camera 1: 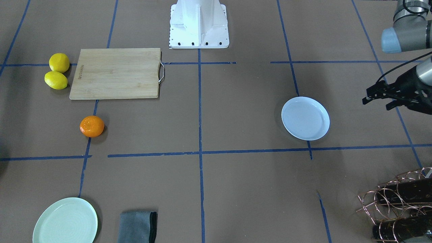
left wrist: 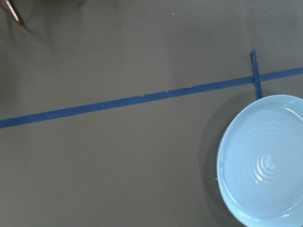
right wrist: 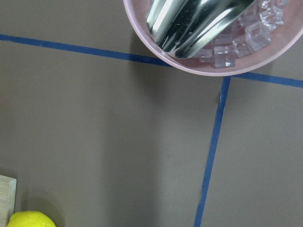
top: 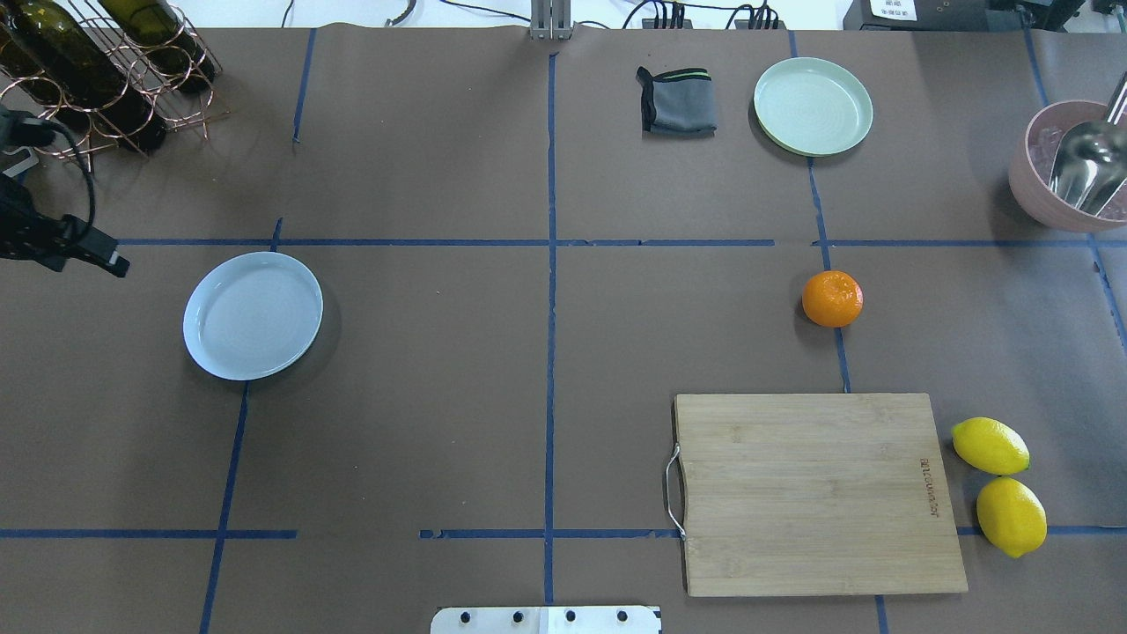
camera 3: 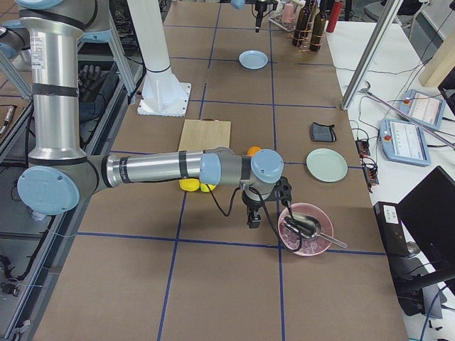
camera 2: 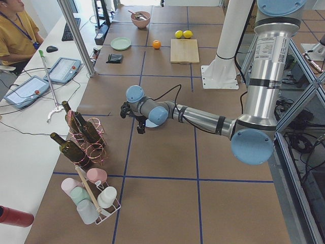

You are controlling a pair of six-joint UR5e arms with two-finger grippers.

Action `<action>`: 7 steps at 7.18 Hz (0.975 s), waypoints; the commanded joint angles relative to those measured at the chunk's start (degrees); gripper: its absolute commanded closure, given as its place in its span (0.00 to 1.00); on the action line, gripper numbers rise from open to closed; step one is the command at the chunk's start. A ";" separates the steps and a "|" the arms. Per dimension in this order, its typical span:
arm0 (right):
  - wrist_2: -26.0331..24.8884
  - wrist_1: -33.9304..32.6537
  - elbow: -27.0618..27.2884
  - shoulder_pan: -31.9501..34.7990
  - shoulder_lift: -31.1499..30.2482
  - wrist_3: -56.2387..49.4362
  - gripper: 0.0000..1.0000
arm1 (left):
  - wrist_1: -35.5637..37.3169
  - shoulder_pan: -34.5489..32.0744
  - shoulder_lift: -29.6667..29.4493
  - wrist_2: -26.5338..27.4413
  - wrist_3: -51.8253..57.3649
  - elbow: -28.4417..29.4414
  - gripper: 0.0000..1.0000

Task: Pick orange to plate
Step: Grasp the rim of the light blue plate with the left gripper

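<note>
Just beyond the cutting board (top: 819, 493), apart from it, the orange (top: 832, 298) sits on the surface; the plate (top: 253, 314) lies well left of the board. Probably light, firm and prone to rolling, so pinch across its middle. Left fingers (camera 1: 369, 94) spread, empty; right fingers (camera 3: 251, 219) spread, empty too

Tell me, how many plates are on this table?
2. A pale blue plate lies empty on the robot's left side. A mint-green plate lies on its right side, at the far edge, beside a grey cloth. None seems hidden.
</note>
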 commanded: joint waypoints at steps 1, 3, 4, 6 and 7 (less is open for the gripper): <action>0.37 2.74 -0.80 -1.68 -0.20 0.17 0.00 | -1.73 4.13 -2.28 2.91 -4.93 3.28 0.00; 0.29 3.02 -0.28 -2.20 -0.11 -0.18 0.00 | -7.08 7.46 -2.37 6.59 -6.68 6.97 0.04; 0.11 5.11 -0.54 -2.38 -0.37 -0.01 0.00 | -7.46 8.00 -2.46 6.70 -6.69 7.42 0.09; 0.37 6.27 -0.80 -2.73 -1.43 0.16 0.00 | -7.37 8.35 -3.51 6.70 -6.78 7.86 0.21; 0.37 6.36 -0.81 -3.25 -1.43 0.17 0.00 | -7.46 8.44 -3.51 6.70 -6.52 7.86 0.28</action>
